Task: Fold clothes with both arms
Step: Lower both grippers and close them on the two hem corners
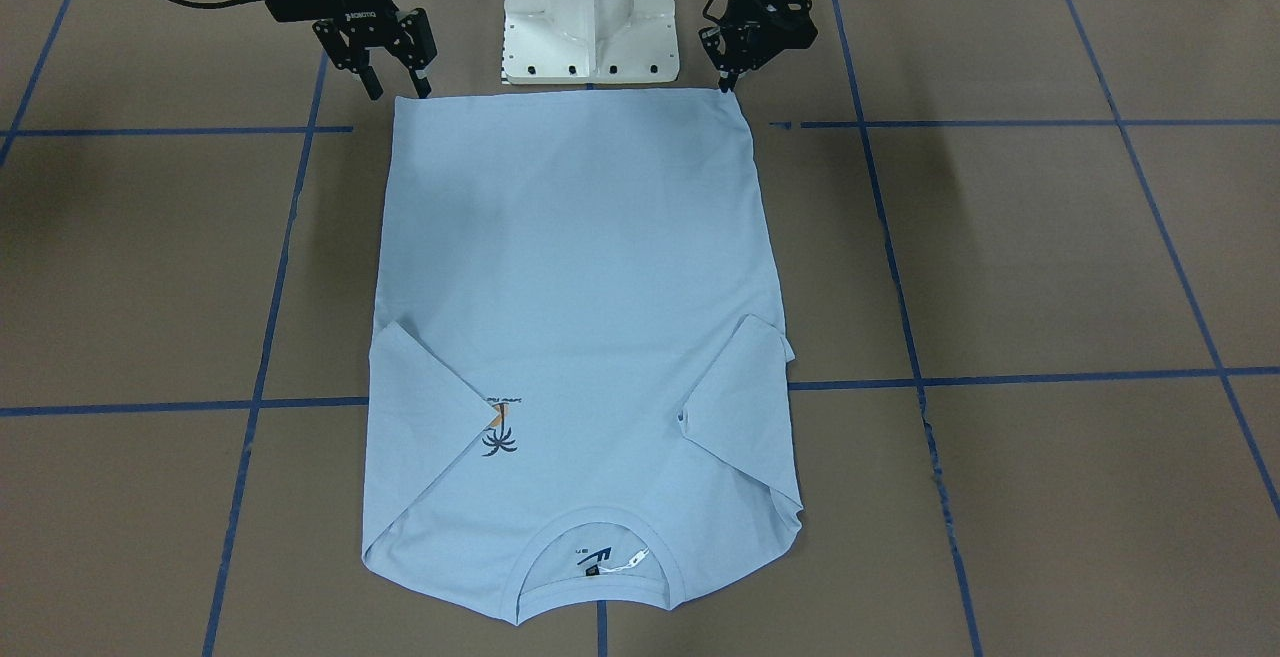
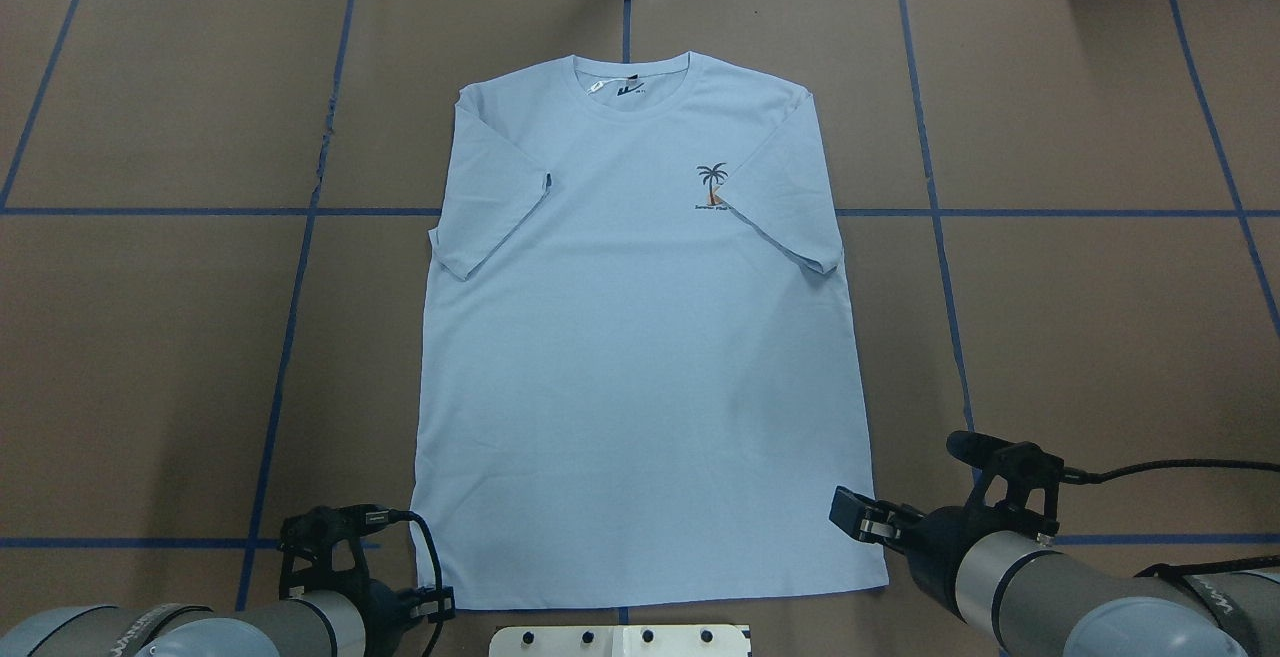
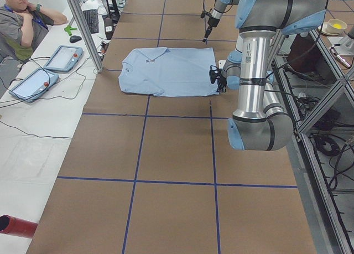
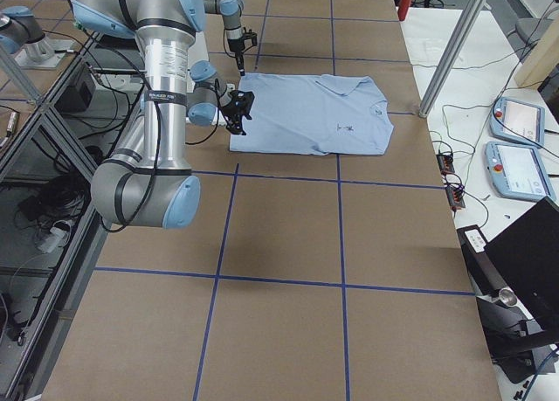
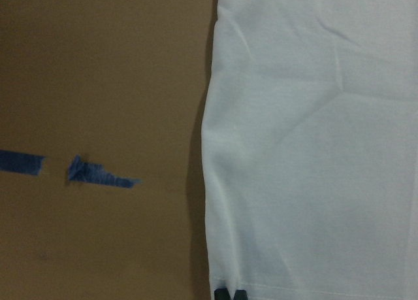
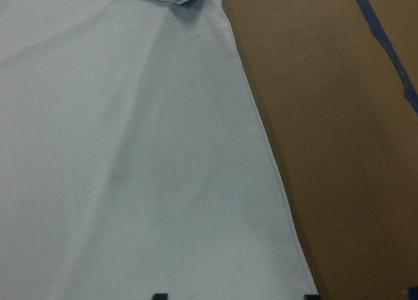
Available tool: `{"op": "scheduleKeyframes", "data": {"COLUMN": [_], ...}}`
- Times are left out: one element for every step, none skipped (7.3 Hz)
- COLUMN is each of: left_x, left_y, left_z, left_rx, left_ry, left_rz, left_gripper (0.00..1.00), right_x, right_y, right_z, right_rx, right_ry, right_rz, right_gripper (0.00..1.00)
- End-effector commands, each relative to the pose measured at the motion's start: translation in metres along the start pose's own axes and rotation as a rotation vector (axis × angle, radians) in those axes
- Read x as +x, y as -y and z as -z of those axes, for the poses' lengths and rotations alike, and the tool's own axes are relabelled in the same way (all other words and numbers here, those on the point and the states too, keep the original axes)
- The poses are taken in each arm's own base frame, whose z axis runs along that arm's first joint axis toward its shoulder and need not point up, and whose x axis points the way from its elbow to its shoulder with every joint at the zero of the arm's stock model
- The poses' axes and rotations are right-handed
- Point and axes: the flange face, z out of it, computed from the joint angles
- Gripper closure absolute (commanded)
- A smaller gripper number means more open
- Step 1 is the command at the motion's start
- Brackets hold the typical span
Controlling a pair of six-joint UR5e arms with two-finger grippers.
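Note:
The light blue T-shirt (image 1: pixel 580 267) (image 2: pixel 640 357) lies flat on the brown table, front up, both sleeves folded inward and the collar away from the robot. My left gripper (image 1: pixel 726 85) sits at the hem's left corner. In the left wrist view its fingertips (image 5: pixel 222 293) are pressed together on the hem edge of the shirt (image 5: pixel 313 150). My right gripper (image 1: pixel 400 92) is open at the other hem corner. In the right wrist view (image 6: pixel 235 295) its tips straddle the hem of the shirt (image 6: pixel 130 169), not closed on it.
The white pedestal base (image 1: pixel 590 17) stands just behind the hem, between the two arms. Blue tape lines (image 1: pixel 1000 123) cross the brown table. An operator (image 3: pixel 22 21) sits by teach pendants (image 3: pixel 63 57) beyond the table's far side.

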Motion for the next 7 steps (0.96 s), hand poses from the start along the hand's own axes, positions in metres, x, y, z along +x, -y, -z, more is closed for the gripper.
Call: {"op": "scheduleKeyframes", "data": {"left_x": [0.013,0.019,0.020,0.021,0.024,0.025,0.027], "left_y": [0.009,0.010,0.010,0.010,0.010,0.009,0.009], "left_z": [0.024,0.036,0.038,0.039,0.042,0.043,0.045], "left_rx": [0.003,-0.002,-0.006,-0.008,-0.010,-0.013,-0.014], "left_ry": [-0.053,-0.076,-0.082,-0.085,-0.094,-0.096,-0.102], "left_rz": [0.016,0.020,0.022,0.025,0.028,0.030,0.033], "left_gripper": [1.00,1.00,1.00,1.00,1.00,1.00,1.00], "right_x": [0.012,0.015,0.022,0.026,0.026,0.027,0.027], "right_y": [-0.024,-0.034,-0.046,-0.052,-0.054,-0.057,-0.057], "right_z": [-0.009,-0.011,-0.026,-0.036,-0.038,-0.041,-0.041], "right_rx": [0.037,0.047,0.073,0.084,0.085,0.083,0.082], "right_ry": [-0.085,-0.088,-0.103,-0.112,-0.114,-0.118,-0.118], "right_rz": [-0.028,-0.012,0.015,0.027,0.031,0.036,0.037], "right_gripper": [0.41,0.40,0.39,0.39,0.39,0.39,0.39]}}
